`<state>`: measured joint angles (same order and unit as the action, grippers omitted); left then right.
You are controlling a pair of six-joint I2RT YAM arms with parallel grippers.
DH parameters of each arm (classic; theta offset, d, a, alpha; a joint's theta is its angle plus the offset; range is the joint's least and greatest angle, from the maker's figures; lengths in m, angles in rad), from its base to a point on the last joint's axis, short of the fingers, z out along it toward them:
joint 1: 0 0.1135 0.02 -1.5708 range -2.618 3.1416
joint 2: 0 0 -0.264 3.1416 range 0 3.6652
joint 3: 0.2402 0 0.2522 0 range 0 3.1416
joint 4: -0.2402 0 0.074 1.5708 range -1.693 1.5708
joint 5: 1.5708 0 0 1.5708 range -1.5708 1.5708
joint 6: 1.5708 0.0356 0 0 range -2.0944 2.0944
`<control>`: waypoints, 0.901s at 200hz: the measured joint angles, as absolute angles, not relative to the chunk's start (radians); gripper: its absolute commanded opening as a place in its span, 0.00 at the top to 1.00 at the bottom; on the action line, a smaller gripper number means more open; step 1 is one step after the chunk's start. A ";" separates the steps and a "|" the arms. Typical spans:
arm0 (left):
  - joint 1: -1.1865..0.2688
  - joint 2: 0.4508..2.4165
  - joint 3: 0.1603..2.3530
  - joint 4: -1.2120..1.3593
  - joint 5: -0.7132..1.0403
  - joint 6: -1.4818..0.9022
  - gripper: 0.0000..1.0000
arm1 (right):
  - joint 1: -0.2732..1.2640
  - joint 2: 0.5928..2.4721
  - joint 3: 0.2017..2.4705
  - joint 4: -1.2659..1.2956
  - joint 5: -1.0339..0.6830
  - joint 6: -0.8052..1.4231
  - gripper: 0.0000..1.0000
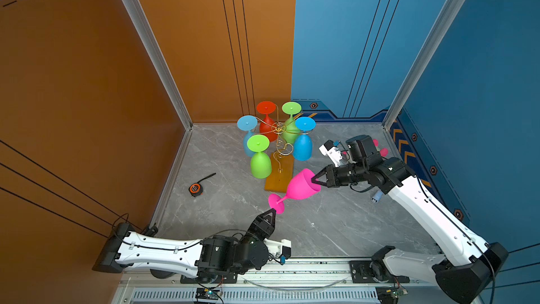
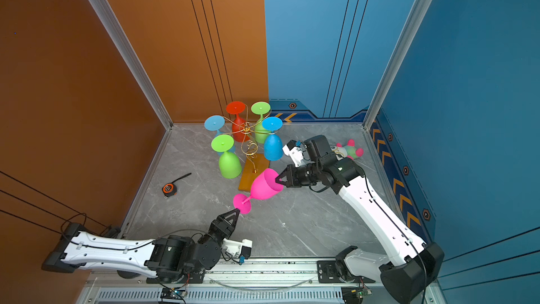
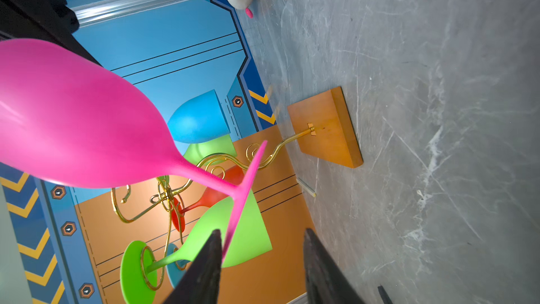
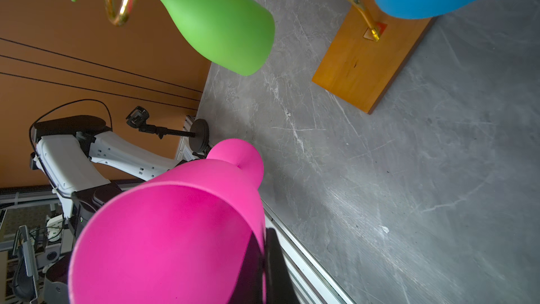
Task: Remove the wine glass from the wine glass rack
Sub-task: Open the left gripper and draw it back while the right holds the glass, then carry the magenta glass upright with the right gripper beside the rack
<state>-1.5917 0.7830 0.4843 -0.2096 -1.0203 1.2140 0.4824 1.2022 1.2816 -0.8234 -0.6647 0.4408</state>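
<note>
Pink wine glass (image 1: 302, 186), centre frame, clear of wine glass rack (image 1: 277, 177): rim pinched by right gripper (image 1: 313, 179), foot flanked by parted left gripper (image 1: 273, 212)

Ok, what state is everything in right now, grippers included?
Rack: standing upright.
Five glasses: hanging upside down on it.
Pink glass: off it, tilted in the air.
Right gripper: shut on the pink glass's rim.
Left gripper: open, at the pink glass's foot.
Tape measure: lying untouched.
Plush toy: lying untouched.
</note>
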 measured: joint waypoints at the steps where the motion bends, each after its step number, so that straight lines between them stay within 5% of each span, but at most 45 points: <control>1: -1.592 0.783 0.485 -0.211 -1.019 1.210 0.37 | 0.481 1.201 1.281 -0.823 -0.664 0.441 1.00; 42: -1.593 0.788 0.543 -0.227 -0.965 0.989 0.09 | 0.458 1.161 1.267 -0.846 -0.595 0.413 1.00; 75: -1.598 0.778 0.616 -0.233 -0.973 0.762 0.01 | 0.434 1.157 1.267 -0.929 -0.447 0.342 1.00; 180: -1.372 0.621 0.719 -0.496 -0.989 0.099 0.02 | 0.343 1.356 1.416 -1.003 -0.031 0.239 1.00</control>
